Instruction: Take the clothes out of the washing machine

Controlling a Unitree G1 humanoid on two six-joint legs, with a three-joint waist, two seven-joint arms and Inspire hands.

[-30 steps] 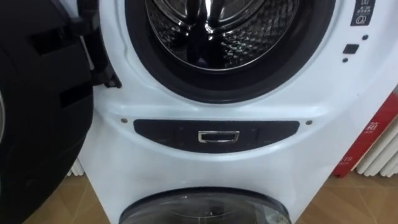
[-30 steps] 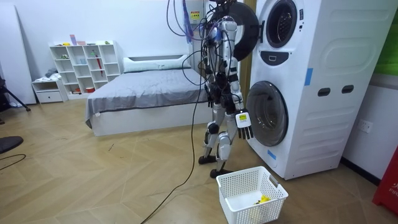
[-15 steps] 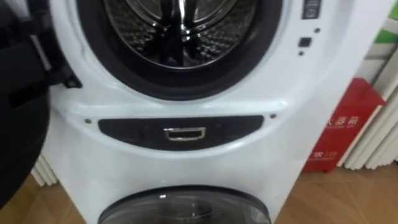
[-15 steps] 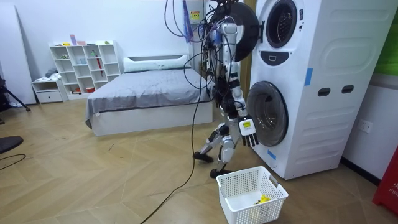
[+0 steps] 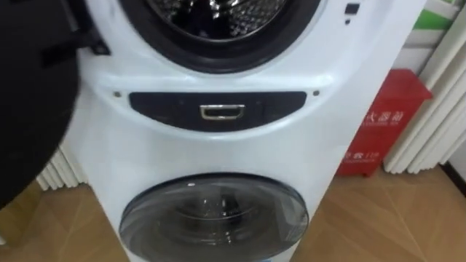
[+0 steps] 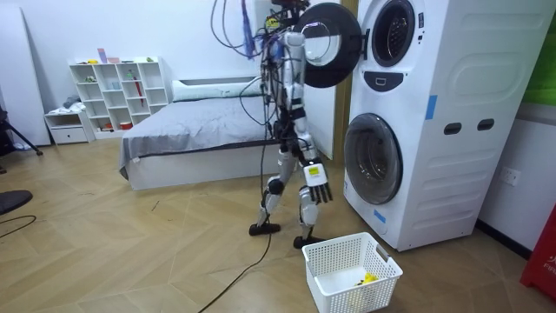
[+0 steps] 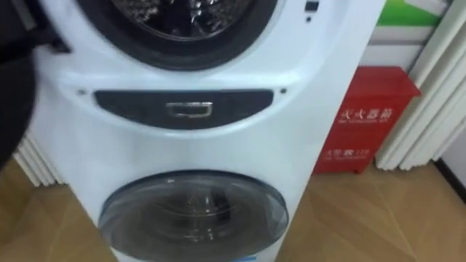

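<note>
The white stacked washing machine (image 5: 218, 149) fills my eye views. Its upper drum (image 5: 218, 11) is open at the top edge and shows bare metal, with no clothes to be seen. The dark upper door (image 5: 29, 109) hangs open at the left. The lower round door (image 5: 215, 218) is closed. In the room view I stand a step from the machine (image 6: 434, 113), facing it. My right hand (image 6: 314, 181) hangs at my side with relaxed fingers and holds nothing.
A white basket (image 6: 352, 269) stands on the floor by my feet with a small yellow thing inside. A red box (image 5: 382, 124) and a white radiator (image 5: 429, 109) are right of the machine. A bed (image 6: 200, 130) and a white shelf (image 6: 117, 91) lie behind me.
I have stepped back from the machine toward the room view's left. My eye view has dropped, so less of the drum and more of the lower door shows.
</note>
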